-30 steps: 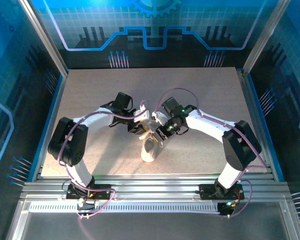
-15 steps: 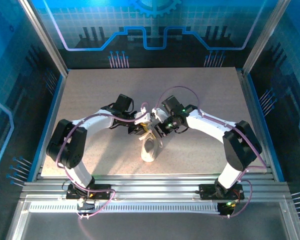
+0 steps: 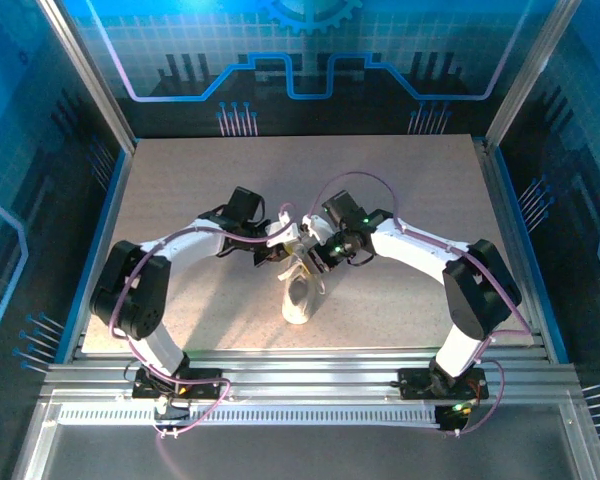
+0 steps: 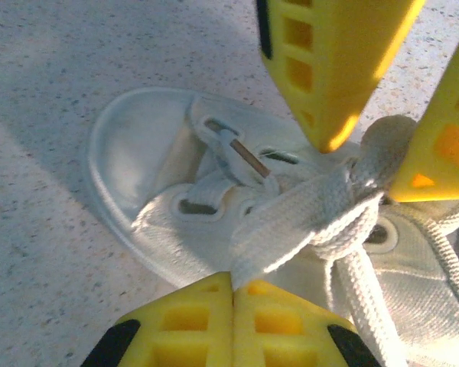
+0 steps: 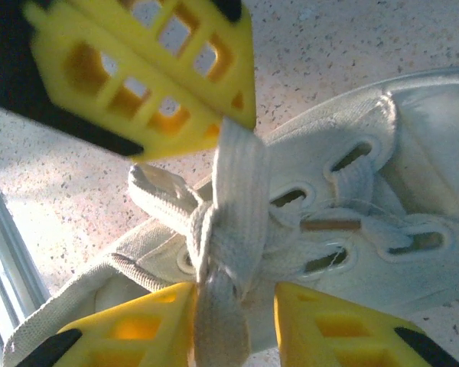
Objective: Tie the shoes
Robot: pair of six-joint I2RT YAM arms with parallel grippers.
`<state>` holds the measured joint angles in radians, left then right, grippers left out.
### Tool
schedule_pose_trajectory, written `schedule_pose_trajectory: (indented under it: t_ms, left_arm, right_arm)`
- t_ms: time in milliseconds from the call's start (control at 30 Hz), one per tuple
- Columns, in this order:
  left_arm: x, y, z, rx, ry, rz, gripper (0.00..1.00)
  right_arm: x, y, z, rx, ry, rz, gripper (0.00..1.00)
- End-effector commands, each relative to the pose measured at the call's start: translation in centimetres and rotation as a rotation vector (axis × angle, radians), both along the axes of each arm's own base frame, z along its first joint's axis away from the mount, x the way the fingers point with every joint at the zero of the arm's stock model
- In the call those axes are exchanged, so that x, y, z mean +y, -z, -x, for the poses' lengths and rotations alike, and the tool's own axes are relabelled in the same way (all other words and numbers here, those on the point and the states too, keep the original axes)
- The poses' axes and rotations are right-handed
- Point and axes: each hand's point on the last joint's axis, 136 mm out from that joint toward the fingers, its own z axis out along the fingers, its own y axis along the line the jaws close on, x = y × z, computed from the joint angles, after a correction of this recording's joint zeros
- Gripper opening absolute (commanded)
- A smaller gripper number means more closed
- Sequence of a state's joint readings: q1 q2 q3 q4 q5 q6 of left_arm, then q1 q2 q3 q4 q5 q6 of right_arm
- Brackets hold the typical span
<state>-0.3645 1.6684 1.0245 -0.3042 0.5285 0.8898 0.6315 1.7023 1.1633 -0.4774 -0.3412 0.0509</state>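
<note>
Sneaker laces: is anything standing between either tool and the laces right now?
Nothing visible does. The left tool is shut on a lace of the white sneaker. The right tool has its jaws apart on either side of another strand beside the knot.

Bare table [image 3: 410, 190] all around sneaker [image 3: 300, 302]

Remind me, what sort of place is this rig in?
Likely a lab or demo robot cell: a speckled table boxed in by aluminium posts and blue panels printed with circuit and gear graphics.
</note>
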Motion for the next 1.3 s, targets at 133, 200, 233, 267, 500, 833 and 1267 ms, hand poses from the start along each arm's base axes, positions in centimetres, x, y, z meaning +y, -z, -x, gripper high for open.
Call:
schedule_pose_trajectory:
  t_ms: [133,200,233,267,500,833,1267]
  left_arm:
    - [1.7,-1.5,-0.6,-0.033,-0.043,0.008,0.0]
    - [1.9,-1.5,-0.6,-0.031,-0.046,0.005,0.0]
    - [2.0,-1.5,-0.6,-0.032,-0.047,0.003,0.0]
    - [2.0,-1.5,-0.6,-0.03,-0.048,0.003,0.0]
    - [2.8,-1.4,-0.8,-0.026,-0.063,-0.004,0.0]
    - [4.3,-0.8,-0.4,-0.013,-0.081,-0.043,0.0]
    - [5.4,0.2,0.4,0.012,-0.094,-0.073,0.0]
  right_arm:
    - [-1.4,1.1,1.1,0.034,-0.008,0.012,0.28]
    - [-1.8,1.3,1.1,0.041,0.001,0.015,0.26]
    - [-1.9,1.3,1.2,0.043,0.004,0.014,0.25]
    - [-2.0,1.2,1.2,0.045,0.006,0.015,0.24]
    - [-3.0,1.6,1.9,0.057,0.02,0.031,0.15]
    - [-4.2,1.9,2.7,0.074,0.028,0.071,0.04]
    - [-4.7,1.5,3.0,0.069,0.04,0.073,0.01]
